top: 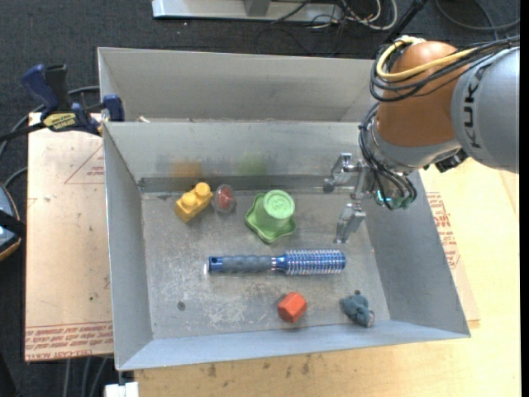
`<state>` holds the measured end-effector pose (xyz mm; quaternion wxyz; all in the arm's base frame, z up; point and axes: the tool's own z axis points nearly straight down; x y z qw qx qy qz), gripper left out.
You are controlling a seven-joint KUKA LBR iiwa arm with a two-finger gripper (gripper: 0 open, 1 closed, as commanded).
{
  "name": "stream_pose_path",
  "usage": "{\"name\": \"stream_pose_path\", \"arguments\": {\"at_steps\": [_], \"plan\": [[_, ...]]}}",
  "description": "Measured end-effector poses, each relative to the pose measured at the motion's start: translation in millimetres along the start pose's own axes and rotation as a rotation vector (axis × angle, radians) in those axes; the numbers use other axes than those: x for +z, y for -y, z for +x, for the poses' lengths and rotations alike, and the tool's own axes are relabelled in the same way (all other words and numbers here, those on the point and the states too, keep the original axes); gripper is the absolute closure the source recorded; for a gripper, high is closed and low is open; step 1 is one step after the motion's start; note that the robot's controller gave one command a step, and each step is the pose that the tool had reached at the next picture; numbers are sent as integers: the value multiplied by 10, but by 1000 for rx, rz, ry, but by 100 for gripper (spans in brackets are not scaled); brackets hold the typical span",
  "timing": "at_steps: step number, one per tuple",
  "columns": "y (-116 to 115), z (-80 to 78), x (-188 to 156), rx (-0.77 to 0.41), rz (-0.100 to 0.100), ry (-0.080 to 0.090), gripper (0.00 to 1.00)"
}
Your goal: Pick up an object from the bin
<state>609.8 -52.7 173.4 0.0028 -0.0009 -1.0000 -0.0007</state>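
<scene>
Though splayed, hand point(347, 198) near brush point(277, 263), cup point(271, 215)

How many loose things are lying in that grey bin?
6: yellow block and reddish ball back left, green cup beside them, blue brush centre, red block and grey lump in front. None looks hidden.

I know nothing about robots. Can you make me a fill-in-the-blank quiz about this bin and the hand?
1. The long brush lying across the bin floor is ___.
2. The hand is right of the ___ cup.
3. Between the hand's open fingers there is ___.
4. The red block lies left of a small ___ toy.
Missing words: blue; green; nothing; grey.
</scene>
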Motion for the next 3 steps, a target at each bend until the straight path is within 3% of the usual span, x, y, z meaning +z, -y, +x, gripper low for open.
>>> {"name": "stream_pose_path", "arguments": {"at_steps": [1, 2, 3], "plan": [[-163, 748, 1022, -96, 2, 18, 0], [-162, 730, 980, -99, 2, 16, 100], [-389, 776, -320, -105, 2, 14, 100]]}}
